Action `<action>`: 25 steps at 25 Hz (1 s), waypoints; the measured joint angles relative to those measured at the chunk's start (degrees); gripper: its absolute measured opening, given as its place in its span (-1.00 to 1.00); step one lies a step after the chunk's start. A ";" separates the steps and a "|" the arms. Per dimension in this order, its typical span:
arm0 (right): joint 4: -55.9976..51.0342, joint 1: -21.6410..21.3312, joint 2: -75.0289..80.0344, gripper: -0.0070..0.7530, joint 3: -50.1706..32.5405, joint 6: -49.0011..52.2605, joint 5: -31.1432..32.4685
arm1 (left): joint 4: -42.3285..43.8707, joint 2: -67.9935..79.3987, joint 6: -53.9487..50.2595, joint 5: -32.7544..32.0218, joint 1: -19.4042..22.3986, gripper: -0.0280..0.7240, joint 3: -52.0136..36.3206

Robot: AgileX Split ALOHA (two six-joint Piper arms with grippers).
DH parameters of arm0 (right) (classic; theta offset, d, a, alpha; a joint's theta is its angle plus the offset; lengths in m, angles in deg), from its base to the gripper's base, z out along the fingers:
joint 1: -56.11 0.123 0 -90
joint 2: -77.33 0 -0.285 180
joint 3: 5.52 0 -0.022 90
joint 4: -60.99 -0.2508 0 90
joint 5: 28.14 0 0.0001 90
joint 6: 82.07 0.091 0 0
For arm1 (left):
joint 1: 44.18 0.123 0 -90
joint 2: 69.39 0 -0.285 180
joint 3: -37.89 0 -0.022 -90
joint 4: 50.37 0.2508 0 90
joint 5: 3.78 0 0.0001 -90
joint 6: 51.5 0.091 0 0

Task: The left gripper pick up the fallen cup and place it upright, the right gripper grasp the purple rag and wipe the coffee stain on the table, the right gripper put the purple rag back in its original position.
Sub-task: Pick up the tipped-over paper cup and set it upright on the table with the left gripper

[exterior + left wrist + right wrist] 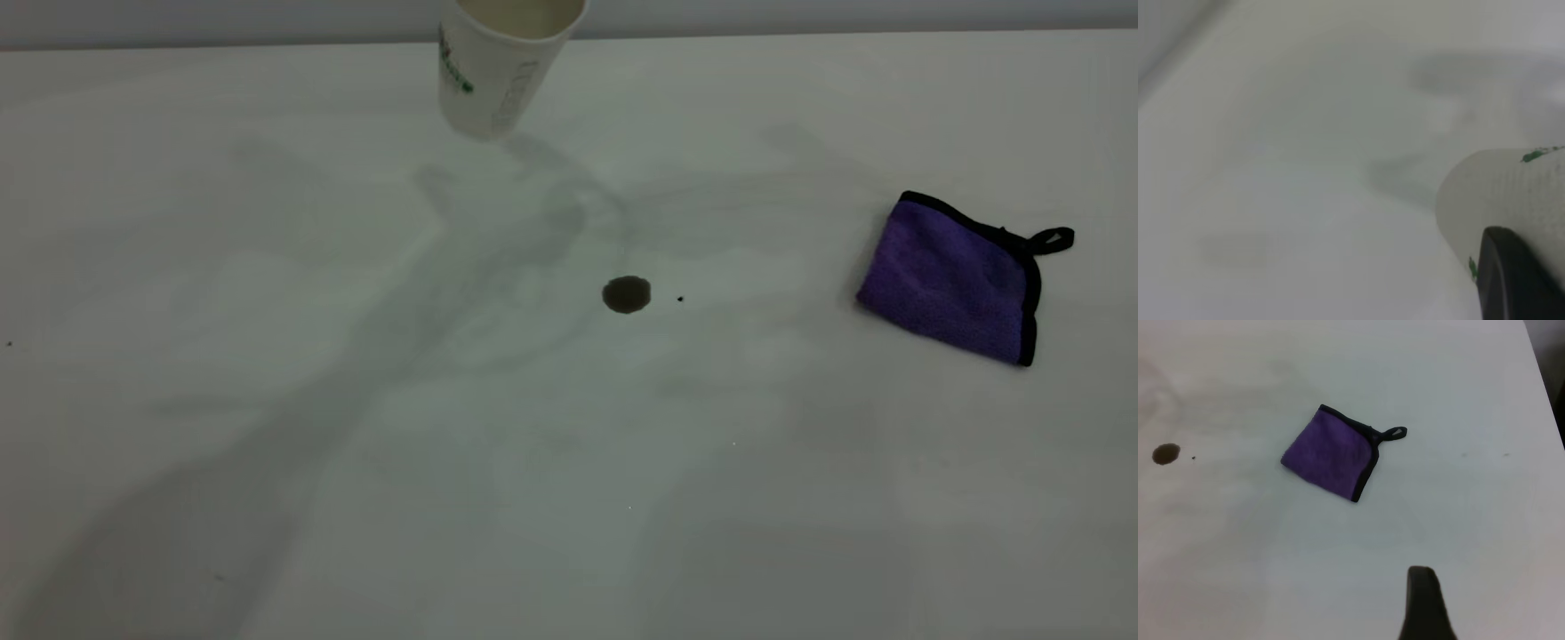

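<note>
While left end effector (1511,280) grips cup (498,67) at far table (267,444) edge, right end effector is empty, whether open or closed unclear.

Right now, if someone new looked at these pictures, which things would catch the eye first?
First the purple rag, the only strong colour, lying flat at the table's right side. Next the coffee stain, a small dark blot near the middle with a tiny black speck beside it. Then the cup, tilted at the far edge, with the left end effector's finger against its side.
</note>
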 joint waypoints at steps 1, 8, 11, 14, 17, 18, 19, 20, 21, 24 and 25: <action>0.00 0.00 0.00 0.45 0.00 0.00 0.00 | -5.26 0.16 3.88 0.00 1.69 -0.88 0.00; 0.00 0.00 0.00 0.45 0.00 0.00 0.00 | -30.36 3.83 20.79 0.87 12.67 -0.88 0.00; 0.00 0.00 0.00 0.45 0.00 0.00 0.00 | -34.44 6.64 23.83 1.93 15.41 -0.88 0.00; 0.00 0.00 0.00 0.45 0.00 0.00 0.00 | -35.59 9.32 25.23 3.32 15.98 -0.86 0.00; 0.00 0.00 0.00 0.45 0.00 0.00 0.00 | -36.40 11.00 25.53 4.85 15.93 -0.79 0.00; 0.00 0.00 0.00 0.45 0.00 0.00 0.00 | -36.46 11.35 25.60 5.20 15.88 -0.76 0.00; 0.00 0.00 0.00 0.45 0.00 0.00 0.00 | -36.46 11.51 25.83 5.37 15.89 -0.70 0.00; 0.00 0.00 0.00 0.45 0.00 0.00 0.00 | -36.52 11.64 25.97 5.45 15.89 -0.63 0.00; 0.00 0.00 0.00 0.45 0.00 0.00 0.00 | -36.52 11.68 26.22 5.49 15.89 -0.56 0.00; 0.00 0.00 0.00 0.45 0.00 0.00 0.00 | -36.65 11.68 27.16 5.92 15.89 -0.14 0.00; 0.00 0.00 0.00 0.45 0.00 0.00 0.00 | -36.65 11.68 27.52 5.85 15.89 0.02 0.06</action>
